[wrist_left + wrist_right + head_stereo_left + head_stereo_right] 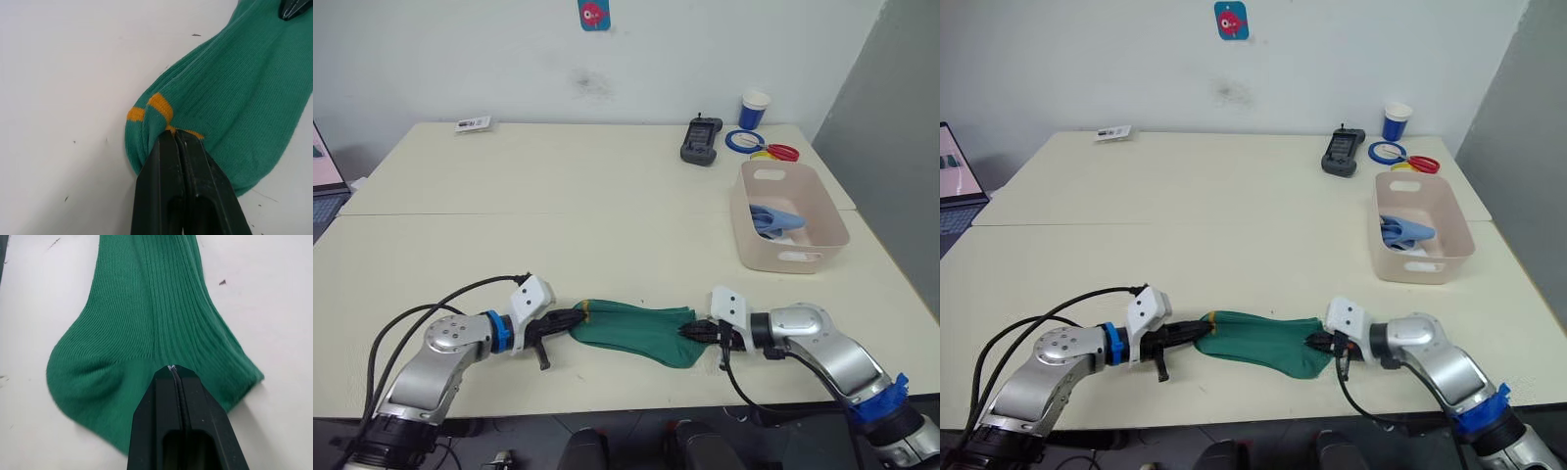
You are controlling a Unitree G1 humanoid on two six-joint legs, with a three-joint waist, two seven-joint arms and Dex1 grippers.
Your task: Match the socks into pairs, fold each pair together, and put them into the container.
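Green sock (636, 331) flat on table (558, 235); left claw (579, 315) and right claw (691, 331) clamped on opposite ends.

Both end effectors — left end effector (1197, 331), right end effector (1316, 342) — pinch green socks (1258, 338).

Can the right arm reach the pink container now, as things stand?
Probably not right away. The right hand is shut on one end of the green socks, and the left hand grips the other end. The container sits farther back on the right side, with bare table between.
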